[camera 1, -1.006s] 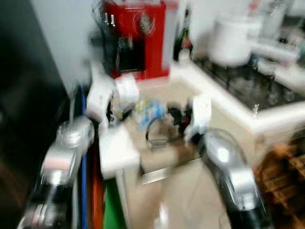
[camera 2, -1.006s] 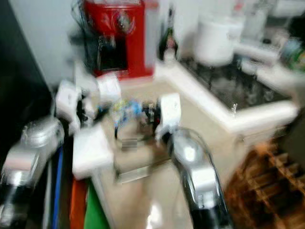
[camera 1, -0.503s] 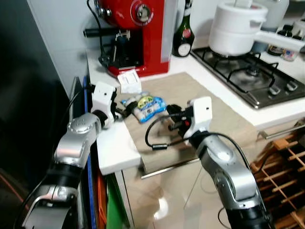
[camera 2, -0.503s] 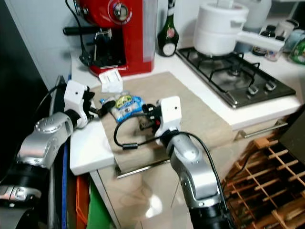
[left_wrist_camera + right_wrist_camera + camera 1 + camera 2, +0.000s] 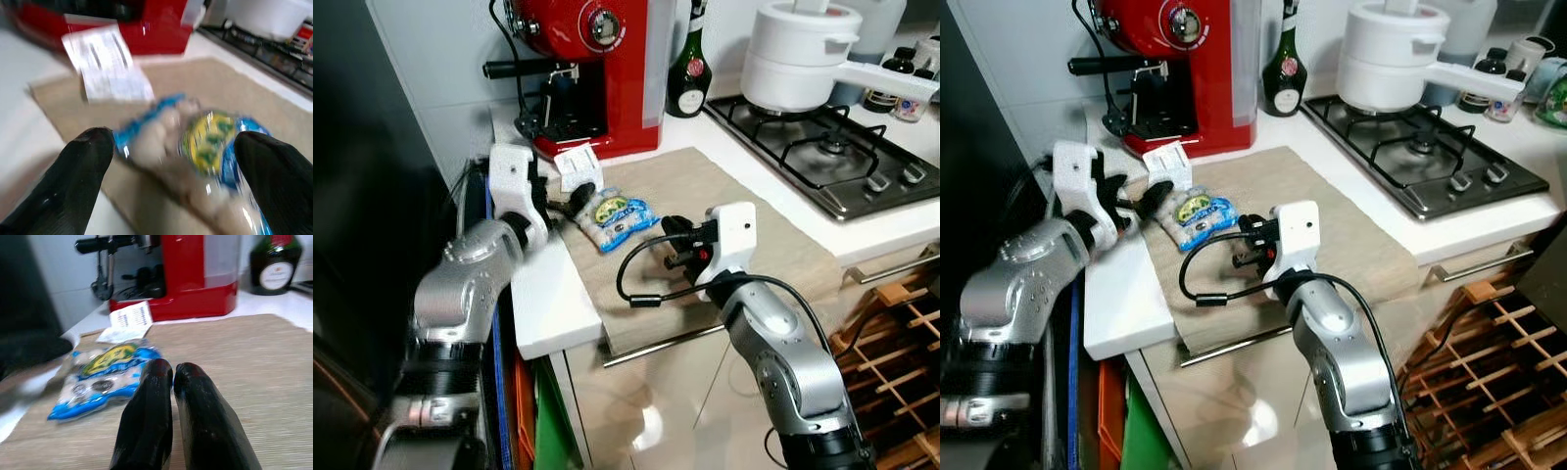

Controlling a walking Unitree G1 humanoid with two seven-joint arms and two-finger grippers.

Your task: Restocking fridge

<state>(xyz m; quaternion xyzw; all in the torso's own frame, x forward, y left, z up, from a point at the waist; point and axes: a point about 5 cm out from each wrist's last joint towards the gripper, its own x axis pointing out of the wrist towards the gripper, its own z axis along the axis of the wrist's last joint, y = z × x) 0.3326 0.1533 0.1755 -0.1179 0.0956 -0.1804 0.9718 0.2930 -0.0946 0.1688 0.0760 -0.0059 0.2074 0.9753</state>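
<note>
You see the food packet (image 5: 612,212), blue and clear with a yellow-green label, lying flat on the beige mat (image 5: 773,230) that covers the middle of the white tabletop (image 5: 546,304). Your left gripper (image 5: 178,161) is at the packet's near-left end, and its two black fingers (image 5: 83,166) are spread wide, one on each side of the packet in the left wrist view; they do not yet close on it, and you cannot tell if the tips touch the wrapper because this view is blurred. Your right gripper (image 5: 171,382) hovers low over the mat, just beside the packet on its right, with its fingers (image 5: 146,421) pressed together and holding nothing. A black cable (image 5: 631,279) loops from the right wrist over the mat. A white paper slip (image 5: 575,164) lies just behind the packet, partly on the mat, in front of the red coffee machine (image 5: 597,69). A dark green bottle (image 5: 686,69) stands to the right of the machine, near the wall. Further right you find the gas stove (image 5: 832,157) with a white pot (image 5: 798,54) on its back burner, well apart from the packet.
</note>
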